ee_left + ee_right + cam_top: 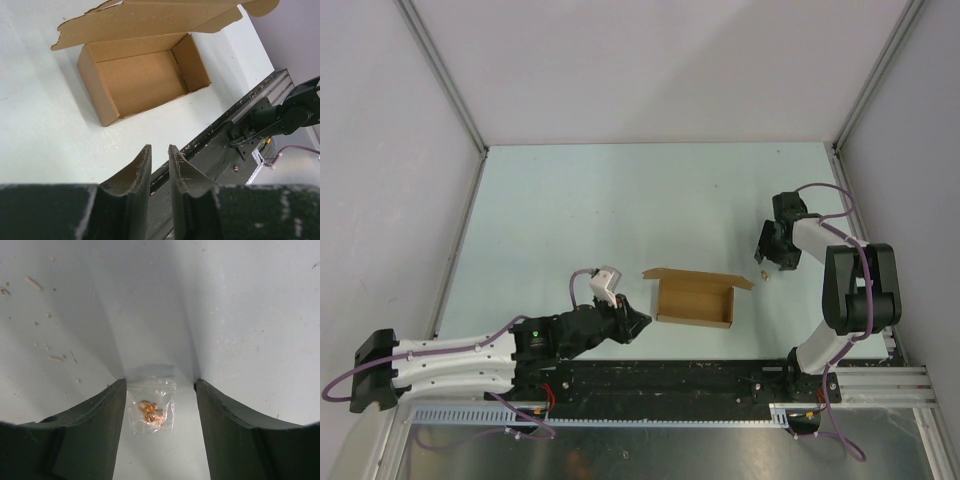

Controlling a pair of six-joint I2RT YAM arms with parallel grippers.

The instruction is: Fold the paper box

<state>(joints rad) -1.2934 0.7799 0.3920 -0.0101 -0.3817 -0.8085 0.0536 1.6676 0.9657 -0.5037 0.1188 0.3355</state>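
Now the open box (695,300) sits mid desk (620,200), long axis left-right. Left tool (638,322), barely parted and empty, is nearest, beside its left end. Right tool (160,382) gapes astride a small bag (151,411).

Matt brown cardboard paper box (695,300), glossy clear plastic bag (150,411)

One paper box (695,300) and one small clear bag (151,411)

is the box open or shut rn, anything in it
Open and empty: the box has its lid flapped back, and the left wrist view shows a bare floor inside.
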